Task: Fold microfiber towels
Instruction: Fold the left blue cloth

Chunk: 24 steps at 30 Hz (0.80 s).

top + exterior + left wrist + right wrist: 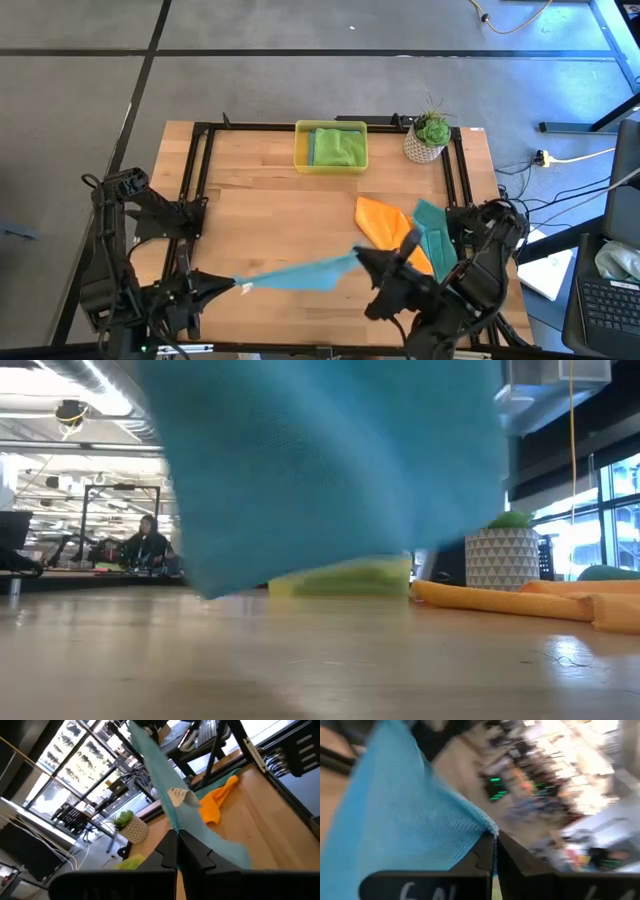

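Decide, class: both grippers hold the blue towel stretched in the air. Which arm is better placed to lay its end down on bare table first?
Probably left. The left gripper pinches the blue towel over bare wood, while the right gripper holds its end beside the orange towel.

I've got a light blue microfiber towel point(300, 272) stretched between my two dark grippers. On the pale wooden table point(270, 215) lies an orange microfiber towel point(385, 225), a teal one point(435, 230) beside it. The yellow translucent tray point(330, 147) shows lime green cloth point(340, 146) and a teal edge. The white pot with a grey diamond pattern point(422, 150) carries a green plant point(432, 127).
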Tool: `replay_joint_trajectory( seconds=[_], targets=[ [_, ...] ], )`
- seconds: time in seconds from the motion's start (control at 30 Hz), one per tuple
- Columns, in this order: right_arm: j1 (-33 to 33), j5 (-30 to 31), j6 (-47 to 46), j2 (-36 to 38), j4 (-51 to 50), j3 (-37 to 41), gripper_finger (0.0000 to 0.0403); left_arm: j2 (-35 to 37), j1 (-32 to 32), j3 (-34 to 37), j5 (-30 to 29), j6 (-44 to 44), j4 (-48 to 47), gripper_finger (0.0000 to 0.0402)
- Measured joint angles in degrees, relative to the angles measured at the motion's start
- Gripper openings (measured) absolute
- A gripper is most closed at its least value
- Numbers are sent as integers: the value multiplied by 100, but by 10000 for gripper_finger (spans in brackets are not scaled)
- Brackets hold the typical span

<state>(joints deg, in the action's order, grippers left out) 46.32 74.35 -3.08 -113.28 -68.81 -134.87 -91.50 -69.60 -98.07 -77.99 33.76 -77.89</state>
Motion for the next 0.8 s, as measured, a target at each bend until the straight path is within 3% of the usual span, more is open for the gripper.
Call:
replay_joint_trajectory(
  seconds=[0.13,0.23,0.33,0.47,0.57,0.7,0.8],
  targets=[
    [-74,-1149,-245,-128,32,3,13,2,15,-1,217,2,85,0],
    [-78,-1437,-10,-168,231,4,13,-1,-87,-11,517,19,216,0],
    [-74,-1223,415,-170,560,4,13,-1,-242,-127,427,19,312,0],
    [-122,-260,484,-160,397,4,13,4,-378,-227,-249,128,-253,0],
    [-449,-247,-397,-155,-464,8,13,4,-160,-197,-193,1209,-1260,0],
    [-1111,-813,-1893,-155,-1660,308,13,129,575,280,526,1377,-1202,0],
    [-1618,-886,-2392,-151,-2073,819,13,196,1185,843,1128,1480,-1224,0]
  ],
)
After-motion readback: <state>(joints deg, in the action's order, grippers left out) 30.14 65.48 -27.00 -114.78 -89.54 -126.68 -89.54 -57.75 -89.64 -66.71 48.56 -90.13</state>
